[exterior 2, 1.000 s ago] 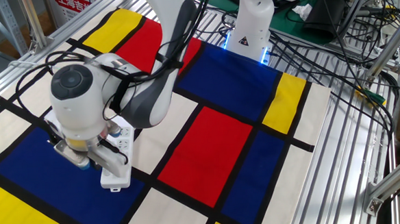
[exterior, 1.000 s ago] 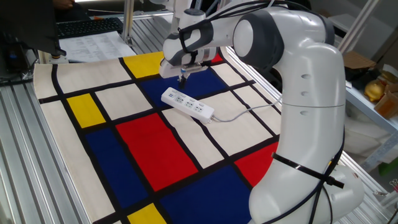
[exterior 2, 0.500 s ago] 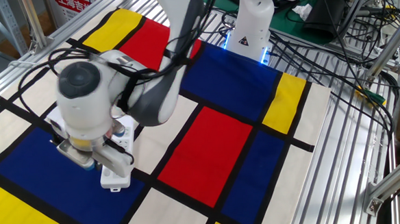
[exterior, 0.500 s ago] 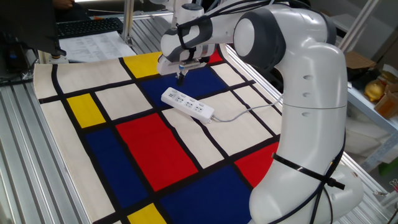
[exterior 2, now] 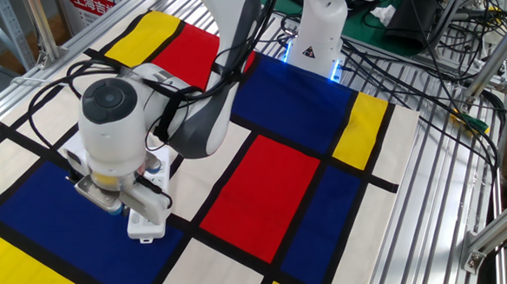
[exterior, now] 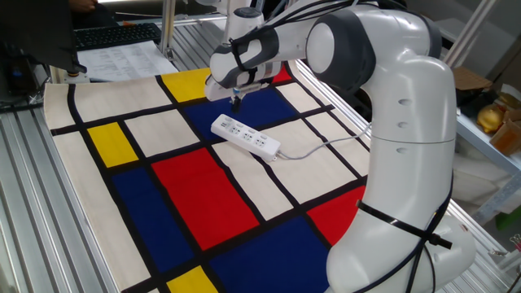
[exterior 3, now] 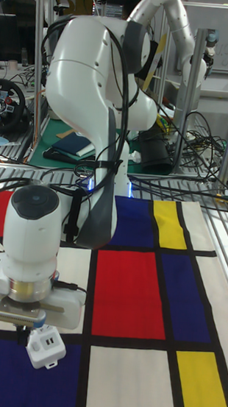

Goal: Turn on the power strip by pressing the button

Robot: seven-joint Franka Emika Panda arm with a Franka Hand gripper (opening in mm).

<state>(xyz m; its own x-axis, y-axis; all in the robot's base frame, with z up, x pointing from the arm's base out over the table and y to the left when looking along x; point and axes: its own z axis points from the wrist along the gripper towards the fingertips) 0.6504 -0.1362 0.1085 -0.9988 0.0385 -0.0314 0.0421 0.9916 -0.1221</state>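
Note:
The power strip (exterior: pixel 244 137) is a long white bar with dark socket holes. It lies flat on the patterned mat, and its pale cord (exterior: pixel 321 146) trails off to the right. My gripper (exterior: pixel 237 100) hangs just above and behind the strip's far end, without touching it. Its fingers are shut into one narrow dark tip. In the other fixed view the wrist hides most of the strip, and only its end (exterior 2: pixel 147 225) pokes out below my gripper (exterior 2: pixel 113 207). The tall fixed view shows that same end (exterior 3: pixel 46 350) beside the gripper (exterior 3: pixel 28 333). I can make out the round button there.
The mat (exterior: pixel 187 191) has red, blue, yellow and white panels and covers the table. A keyboard (exterior: pixel 114 34) and papers (exterior: pixel 118 61) lie beyond its far edge. Cables (exterior 2: pixel 406 73) run across the metal rails by the robot base. A cardboard box (exterior: pixel 468 81) stands at the right.
The gripper has risen a little and shifted slightly sideways over the strip's end. The power strip and its cord have not moved.

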